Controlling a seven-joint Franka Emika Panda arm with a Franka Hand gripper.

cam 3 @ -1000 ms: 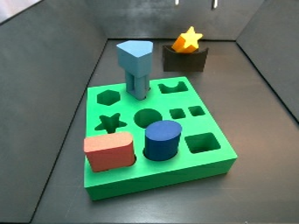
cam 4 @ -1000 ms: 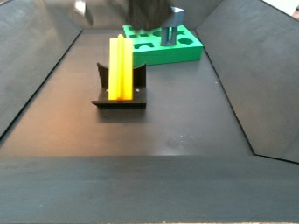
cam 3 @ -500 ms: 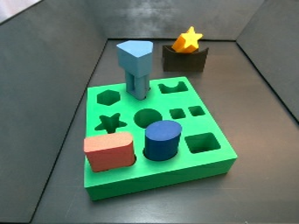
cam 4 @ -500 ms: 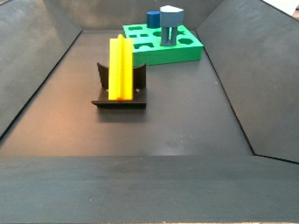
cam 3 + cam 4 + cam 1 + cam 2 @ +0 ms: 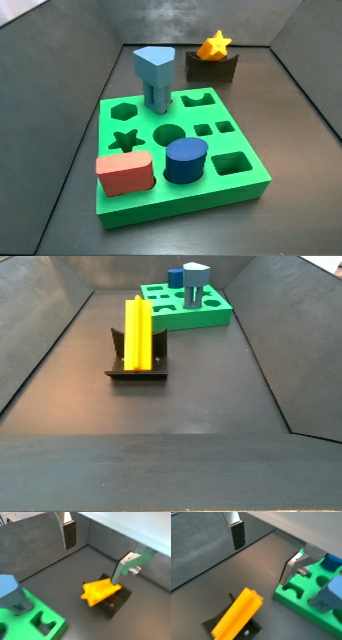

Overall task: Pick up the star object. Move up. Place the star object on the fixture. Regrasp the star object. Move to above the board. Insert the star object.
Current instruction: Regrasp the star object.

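The orange-yellow star object (image 5: 215,45) rests in the notch of the dark fixture (image 5: 214,69) behind the green board (image 5: 201,185); its long side shows in a side view (image 5: 138,330) over the fixture (image 5: 136,371). The board's star cut-out (image 5: 126,139) holds nothing. In both wrist views my gripper (image 5: 95,554) (image 5: 264,553) hangs open well above the floor, with nothing between its fingers (image 5: 69,534) (image 5: 236,535). Below it lie the star object (image 5: 100,592) (image 5: 238,614) and the fixture (image 5: 114,605). No side view shows the gripper.
On the board stand a tall light-blue peg (image 5: 154,75), a dark blue cylinder (image 5: 186,161) and a red rounded block (image 5: 123,174). Dark sloping walls (image 5: 47,336) enclose the floor. The board (image 5: 308,602) lies close to the fixture (image 5: 246,631).
One second ago the gripper showed as a dark blur at the top of a side view. It has since gone out of that view. The star object has stayed on the fixture.
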